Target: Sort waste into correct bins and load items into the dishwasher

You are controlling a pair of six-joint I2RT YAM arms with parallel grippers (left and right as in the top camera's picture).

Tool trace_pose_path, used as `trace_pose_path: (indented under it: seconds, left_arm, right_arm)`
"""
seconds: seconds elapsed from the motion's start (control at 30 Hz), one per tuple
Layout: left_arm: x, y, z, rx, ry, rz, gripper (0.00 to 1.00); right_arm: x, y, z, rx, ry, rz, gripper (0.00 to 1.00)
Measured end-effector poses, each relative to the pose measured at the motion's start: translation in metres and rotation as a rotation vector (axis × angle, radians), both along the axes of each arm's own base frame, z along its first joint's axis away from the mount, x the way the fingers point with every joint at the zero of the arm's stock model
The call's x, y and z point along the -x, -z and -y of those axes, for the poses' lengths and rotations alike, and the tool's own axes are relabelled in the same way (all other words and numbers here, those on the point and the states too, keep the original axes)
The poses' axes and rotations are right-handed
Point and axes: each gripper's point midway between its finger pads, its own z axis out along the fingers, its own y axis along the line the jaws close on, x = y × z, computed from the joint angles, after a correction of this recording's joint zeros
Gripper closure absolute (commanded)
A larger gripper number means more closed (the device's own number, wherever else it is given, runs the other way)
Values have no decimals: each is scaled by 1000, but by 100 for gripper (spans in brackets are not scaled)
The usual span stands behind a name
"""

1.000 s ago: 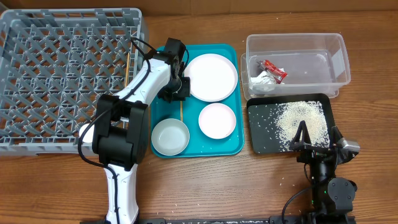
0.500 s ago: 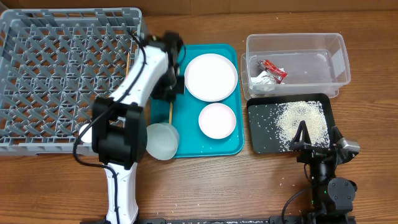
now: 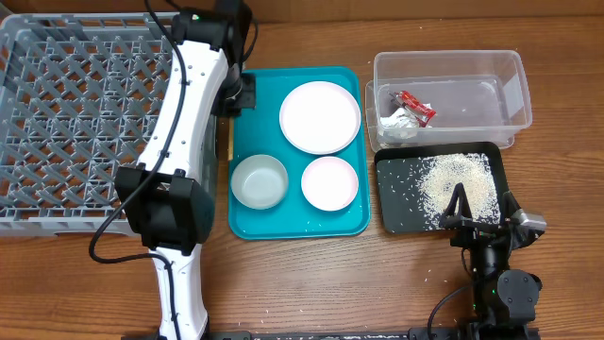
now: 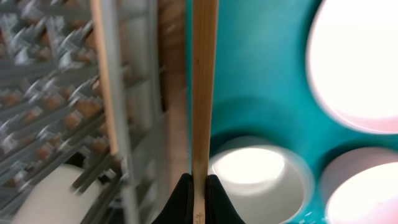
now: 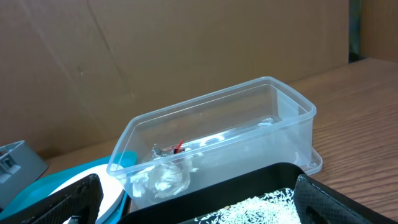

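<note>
My left pincer was clamped shut around the middle of a thin wooden chopstick. Its long axis ran straight through my jaws, along the edge of the teal plastic tray. The square grey lattice dish rack lay just beside it, to my left.

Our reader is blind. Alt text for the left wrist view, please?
The left fingers pinch a wooden chopstick above the edge of a teal tray holding a grey-blue bowl, a white plate and a pink bowl. The grey dish rack, with a second chopstick, lies at left.
</note>
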Motion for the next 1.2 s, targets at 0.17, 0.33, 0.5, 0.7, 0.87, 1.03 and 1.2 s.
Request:
trace_pose_path:
  seconds: [0.17, 0.33, 0.5, 0.7, 0.87, 1.03, 1.2]
  left_arm:
    - [9, -2, -37, -79, -55, -43, 96]
    - [0, -1, -80, -80, -137, -19, 96]
    - [-3, 24, -97, -35, -126, -37, 96]
    - [14, 50, -86, -12, -55, -131, 83]
    - [21, 17, -84, -8, -45, -137, 62]
    - [22, -49, -79, -1, -33, 34, 0]
    - [45, -123, -58, 39, 7, 237, 0]
  right_arm:
    - [0, 0, 0, 0, 0, 0, 0]
    - [0, 0, 0, 0, 0, 0, 0]
    - [0, 0, 0, 0, 0, 0, 0]
    - [0, 0, 0, 0, 0, 0, 0]
    - [0, 0, 0, 0, 0, 0, 0]
    - [0, 0, 0, 0, 0, 0, 0]
    - [0, 0, 0, 0, 0, 0, 0]
